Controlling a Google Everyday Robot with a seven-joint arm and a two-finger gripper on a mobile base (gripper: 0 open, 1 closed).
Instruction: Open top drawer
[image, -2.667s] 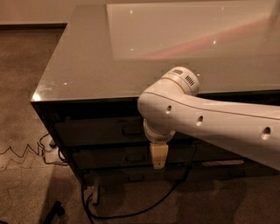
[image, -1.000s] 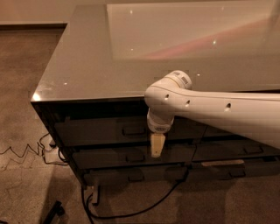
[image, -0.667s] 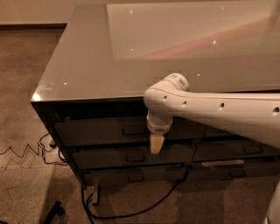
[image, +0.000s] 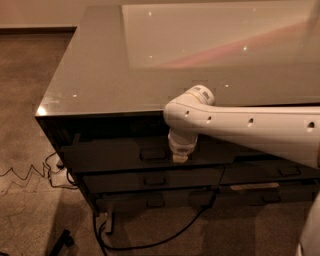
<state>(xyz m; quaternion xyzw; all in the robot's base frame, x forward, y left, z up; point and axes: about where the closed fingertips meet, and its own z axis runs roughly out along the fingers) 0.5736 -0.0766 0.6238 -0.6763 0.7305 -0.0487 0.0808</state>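
The top drawer (image: 105, 156) is the wide dark glossy front just under the cabinet top, with a small loop handle (image: 153, 154) at its centre. Its front stands slightly out from the cabinet face, and no interior shows. My gripper (image: 180, 159) hangs from the white arm (image: 250, 131), which reaches in from the right. Its pale tip sits right in front of the drawer front, just right of the handle. I cannot tell whether it touches the handle.
The glossy grey cabinet top (image: 115, 70) overhangs the drawers. Shallower dark drawers (image: 150, 180) lie below, and narrower ones (image: 285, 172) in the right column. A black cable (image: 150, 242) and a white cable (image: 25, 172) lie on the carpet by the cabinet's front and left.
The gripper has come down and moved in toward the top drawer front. Its tip appeared in front of the second drawer and now sits beside the top handle. The drawer has moved out slightly.
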